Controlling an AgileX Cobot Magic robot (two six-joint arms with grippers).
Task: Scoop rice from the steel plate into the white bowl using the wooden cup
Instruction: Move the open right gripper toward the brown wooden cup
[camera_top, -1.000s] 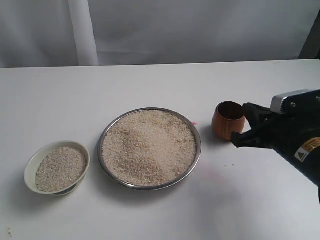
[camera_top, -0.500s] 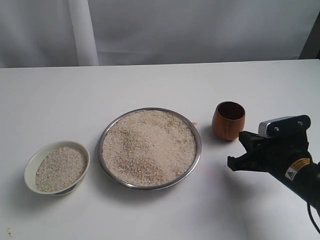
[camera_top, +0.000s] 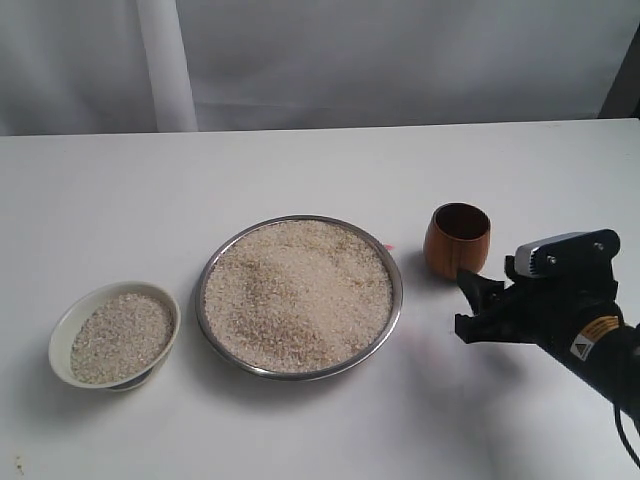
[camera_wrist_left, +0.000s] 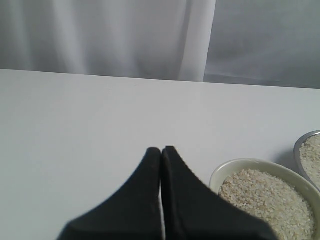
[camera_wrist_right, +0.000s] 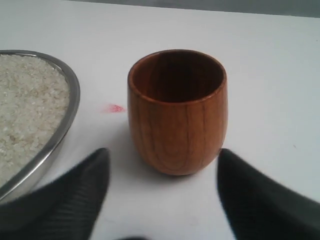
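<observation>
A triangle-marked label (camera_top: 592, 338) sits on the arm (camera_top: 556, 300) behind the right hand (camera_top: 463, 299).

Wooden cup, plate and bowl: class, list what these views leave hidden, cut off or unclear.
Wooden cup: inside bottom too dark, exterior and right wrist views.
Steel plate: cut by the frame edge in both wrist views.
White bowl: left wrist view, cut by the frame edge, partly behind the left gripper.
The left gripper is outside the exterior view.

Bright even light, soft shadows, mild blur
</observation>
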